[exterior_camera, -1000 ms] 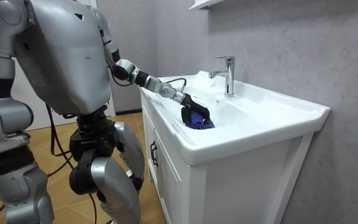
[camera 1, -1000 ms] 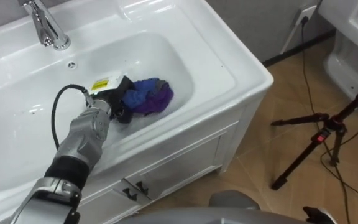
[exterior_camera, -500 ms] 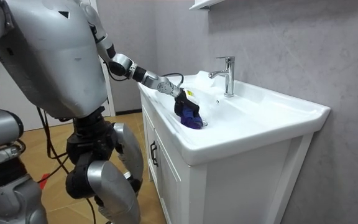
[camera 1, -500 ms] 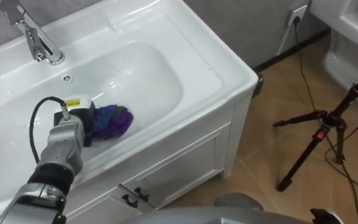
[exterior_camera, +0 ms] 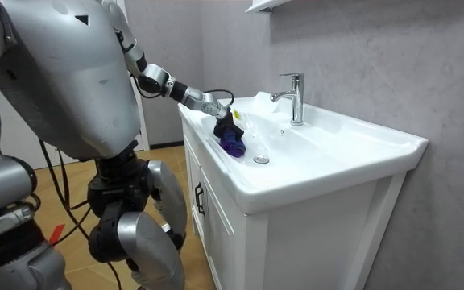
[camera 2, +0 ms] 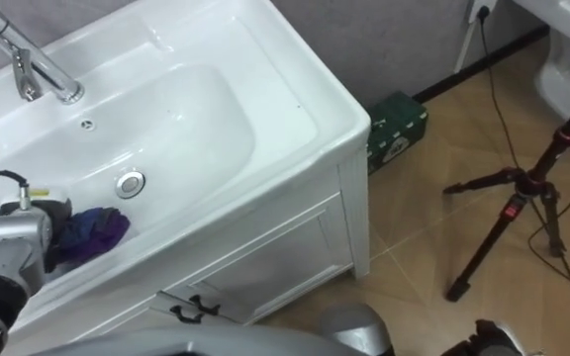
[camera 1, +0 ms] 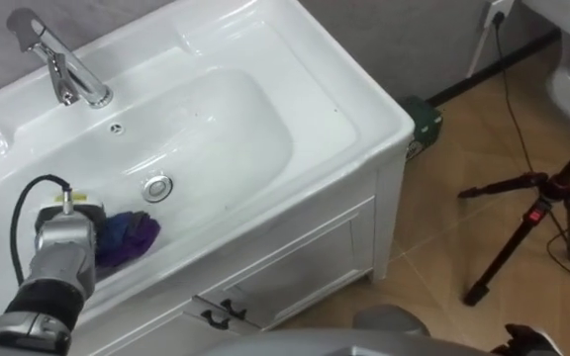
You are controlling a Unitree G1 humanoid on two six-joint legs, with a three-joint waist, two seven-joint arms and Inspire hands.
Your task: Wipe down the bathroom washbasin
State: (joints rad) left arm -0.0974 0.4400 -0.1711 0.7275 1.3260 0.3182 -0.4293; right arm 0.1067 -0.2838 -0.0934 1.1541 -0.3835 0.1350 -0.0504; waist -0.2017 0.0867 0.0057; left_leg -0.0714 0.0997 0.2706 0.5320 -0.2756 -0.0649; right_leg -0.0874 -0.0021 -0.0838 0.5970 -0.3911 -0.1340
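Purple cloth (camera 1: 127,237), gripped by the left hand (camera 1: 65,237) with fingers curled round it, presses the basin's (camera 1: 364,109) front-left wall. It is best kept flat and firm, sweeping on past the drain (camera 1: 157,187).

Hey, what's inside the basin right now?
A purple cloth lies at the near left of the basin, with the left hand on it. The metal drain sits bare just beyond it. The basin floor under the cloth is covered.

The left hand (camera 1: 75,222) is mostly covered by its own wrist, so the grip on the cloth (camera 1: 129,235) can't be made out. The basin (camera 1: 265,59) gets cut off at the left edge, and the tripod (camera 1: 535,213) at the right.
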